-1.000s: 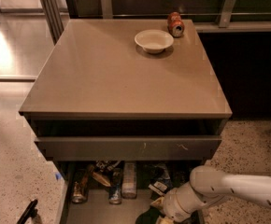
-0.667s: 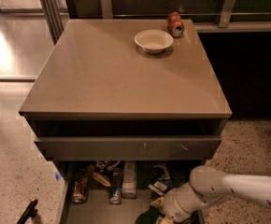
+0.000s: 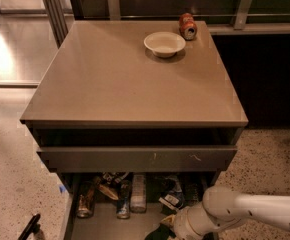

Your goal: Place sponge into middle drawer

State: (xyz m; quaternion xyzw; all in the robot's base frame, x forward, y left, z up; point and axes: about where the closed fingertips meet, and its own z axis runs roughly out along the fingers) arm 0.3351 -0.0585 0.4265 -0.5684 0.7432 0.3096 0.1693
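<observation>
Looking down on a square table point(image 3: 130, 79) with a smooth tan top, matte and flat, its front edge nearest the viewer. Most of the top is bare. Near the far right corner sits a shallow round cream bowl point(image 3: 164, 43), nothing visible inside it, and just beyond it a red can point(image 3: 187, 26) lies on its side.

Under the front edge, an upper drawer with a long scratched grey front panel point(image 3: 135, 158) stands slightly out. The gap above it is dark and its contents cannot be made out.

Below it, the middle drawer point(image 3: 101, 223) is pulled out towards the viewer, with a smooth grey floor and sides. It holds cans point(image 3: 85, 204) lying on their sides, a clear plastic bottle point(image 3: 138, 194) and crumpled wrappers point(image 3: 172, 198), crowded towards the back. The floor at its front left is bare.

A white, rounded arm point(image 3: 255, 211) reaches in from the right, below the table's front right corner. The gripper point(image 3: 166, 227) is over the front right part of the middle drawer, partly cut by the lower border. Whether it is open or closed cannot be told.

The sponge point(image 3: 166, 219), a yellow edge on a dark face, is at the gripper's tip.
</observation>
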